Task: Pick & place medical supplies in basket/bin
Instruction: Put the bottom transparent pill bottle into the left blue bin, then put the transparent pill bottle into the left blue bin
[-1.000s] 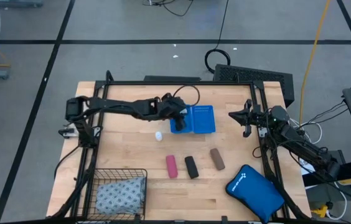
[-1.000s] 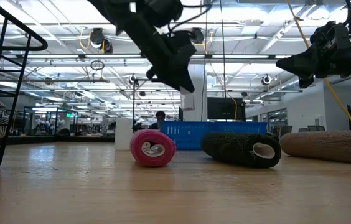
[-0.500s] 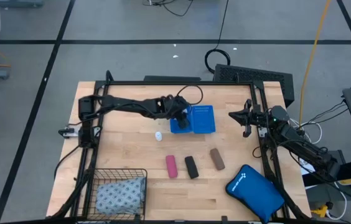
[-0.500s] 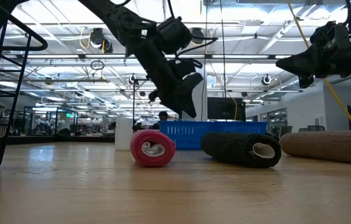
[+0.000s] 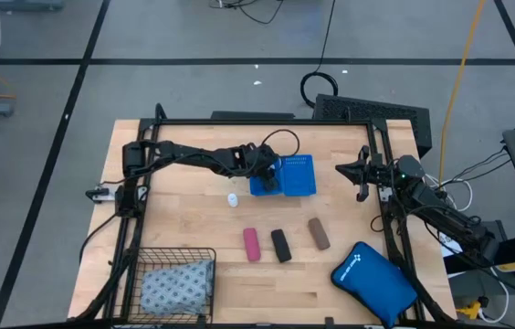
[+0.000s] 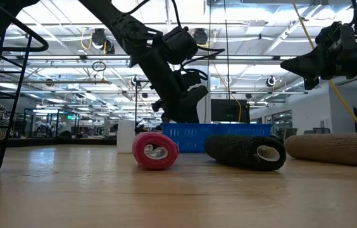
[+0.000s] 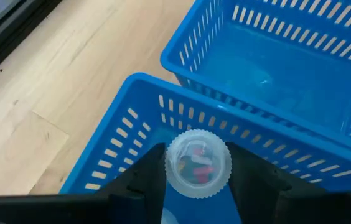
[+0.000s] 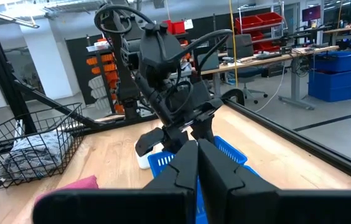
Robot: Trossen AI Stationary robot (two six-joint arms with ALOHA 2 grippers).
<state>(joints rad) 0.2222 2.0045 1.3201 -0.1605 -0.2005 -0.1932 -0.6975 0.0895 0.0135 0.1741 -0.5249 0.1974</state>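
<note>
My left gripper [image 5: 263, 170] is shut on a tiny white vial [image 7: 198, 163] just above the left compartment [image 7: 132, 118] of the bright-blue tray [image 5: 296, 175]. A white round edge [image 7: 169, 217] shows on that compartment's floor. Another white vial [image 5: 233, 198] stands on the table to the tray's left. The pink roll [image 5: 251, 244], black roll [image 5: 280, 245] and brown roll [image 5: 319, 234] lie on their sides nearer the front. The grey-blue dotted pack [image 5: 177, 285] lies in the black wire basket [image 5: 139, 260]. My right gripper [image 5: 361, 175] is shut and empty at the table's right edge. My left gripper pinches the vial's round sides [image 7: 170, 167] between its two fingers [image 7: 147, 174], just under the ribbed cap. The fingers come from above, slanting down from the table's left. The vial hangs clear of the tray floor, within the left compartment's walls.
A large bright-blue zip pouch [image 5: 374, 281] lies at the front right corner. A black frame [image 5: 267, 122] runs along the table's far and side edges. Bare wood lies between the tray and the three rolls.
My left gripper has gone down and slightly toward the table's right with the vial, from above the tray's left end into its left compartment. It has stayed shut on the vial.
</note>
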